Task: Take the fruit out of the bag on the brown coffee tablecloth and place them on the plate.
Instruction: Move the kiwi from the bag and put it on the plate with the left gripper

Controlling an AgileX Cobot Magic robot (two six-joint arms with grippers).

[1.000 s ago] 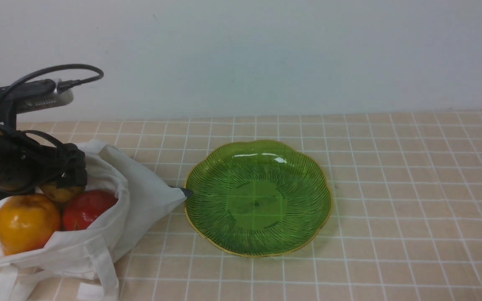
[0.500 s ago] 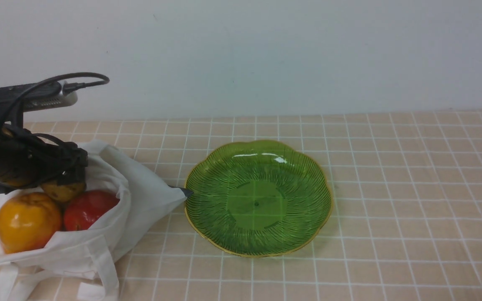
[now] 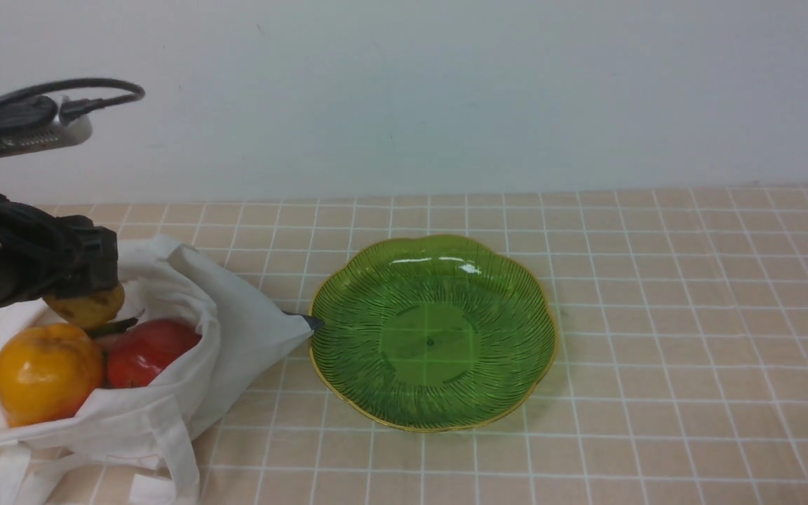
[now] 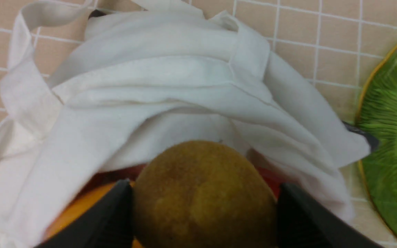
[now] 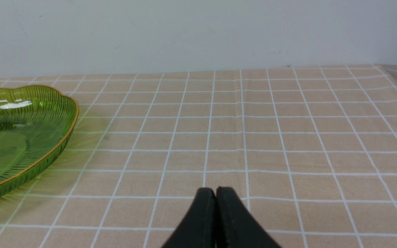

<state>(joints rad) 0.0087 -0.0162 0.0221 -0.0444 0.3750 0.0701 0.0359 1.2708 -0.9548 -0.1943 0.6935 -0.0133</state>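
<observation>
Holding the small brownish fruit [image 3: 86,306] clamped in the left gripper [image 4: 203,194] just above the bag [image 3: 229,315] on the brown coffee tablecloth [image 3: 656,315]: advise lifting clear of the cloth folds, carrying level, lowering onto the plate [image 3: 432,337] centre; right gripper [image 5: 215,199] closed, empty.

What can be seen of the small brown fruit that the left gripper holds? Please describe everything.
The brown fruit is a small oval with a dull, rough, brownish-yellow skin, and it looks whole. The left gripper is shut on it: its black fingers press on two opposite sides. It hangs over the open mouth of the white bag, just above the orange fruit and the red fruit; whether it touches them cannot be told.
</observation>
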